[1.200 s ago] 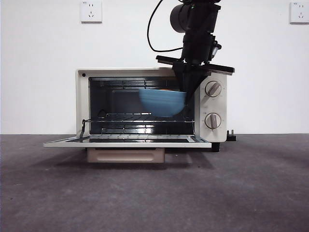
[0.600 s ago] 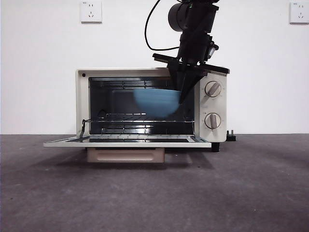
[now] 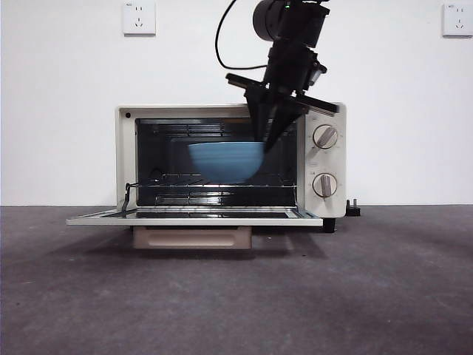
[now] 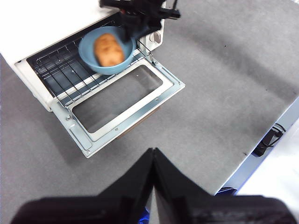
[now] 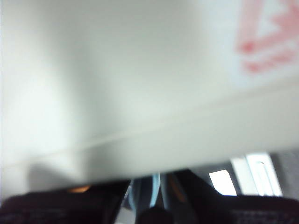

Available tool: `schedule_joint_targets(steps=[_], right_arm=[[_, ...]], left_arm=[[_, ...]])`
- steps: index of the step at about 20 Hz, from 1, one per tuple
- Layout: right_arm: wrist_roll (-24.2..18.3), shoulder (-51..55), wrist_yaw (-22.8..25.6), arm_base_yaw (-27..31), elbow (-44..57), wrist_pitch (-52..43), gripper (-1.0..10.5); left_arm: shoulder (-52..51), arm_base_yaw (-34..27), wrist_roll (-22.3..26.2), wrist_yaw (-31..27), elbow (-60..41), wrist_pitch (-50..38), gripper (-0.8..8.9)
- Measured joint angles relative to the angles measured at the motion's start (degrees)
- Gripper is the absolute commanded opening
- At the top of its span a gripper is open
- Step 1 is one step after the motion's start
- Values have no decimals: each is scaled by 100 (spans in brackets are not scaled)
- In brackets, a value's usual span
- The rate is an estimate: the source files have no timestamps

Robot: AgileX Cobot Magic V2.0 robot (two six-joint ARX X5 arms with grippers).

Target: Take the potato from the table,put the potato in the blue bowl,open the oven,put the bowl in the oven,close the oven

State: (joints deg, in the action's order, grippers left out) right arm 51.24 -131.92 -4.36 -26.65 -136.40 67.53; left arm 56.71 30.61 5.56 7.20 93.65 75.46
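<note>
Over the oven (image 3: 148, 159) rack: bowl (image 3: 225, 160) carried further leftward, deeper inside.
Right tool (image 3: 264, 140) releases the rim, potato (image 4: 109, 48) aboard; left tool (image 4: 153, 161) closed, empty.

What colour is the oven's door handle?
Beige; the handle shows best in the front view, under the open door.

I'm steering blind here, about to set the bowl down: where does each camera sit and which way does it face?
Front: low at table height, level at the open oven; right claw enters from above, releasing the blue bowl.
Left wrist: high, looking down; left claw shut at bottom.
Right wrist: pressed near the oven top, blurred; own dark jaws and a sliver of bowl.
Shared: front and left wrist both show bowl in oven; left wrist alone shows the potato.
</note>
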Motion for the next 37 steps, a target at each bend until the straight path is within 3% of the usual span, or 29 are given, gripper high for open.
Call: schedule_joint_targets(steps=[2, 13, 24, 37], right_arm=[[0, 4, -2, 0, -4, -7, 133], [-15, 7, 9, 4, -9, 105, 132], [-424, 55, 442, -28, -11, 299, 127], [-461, 68, 457, -302, -11, -221, 127]], left_arm=[[0, 0, 0, 0, 0, 0, -5], [0, 0, 0, 0, 0, -2, -5], [9, 0, 0, 0, 0, 0, -5], [63, 0, 0, 0, 0, -2, -5]])
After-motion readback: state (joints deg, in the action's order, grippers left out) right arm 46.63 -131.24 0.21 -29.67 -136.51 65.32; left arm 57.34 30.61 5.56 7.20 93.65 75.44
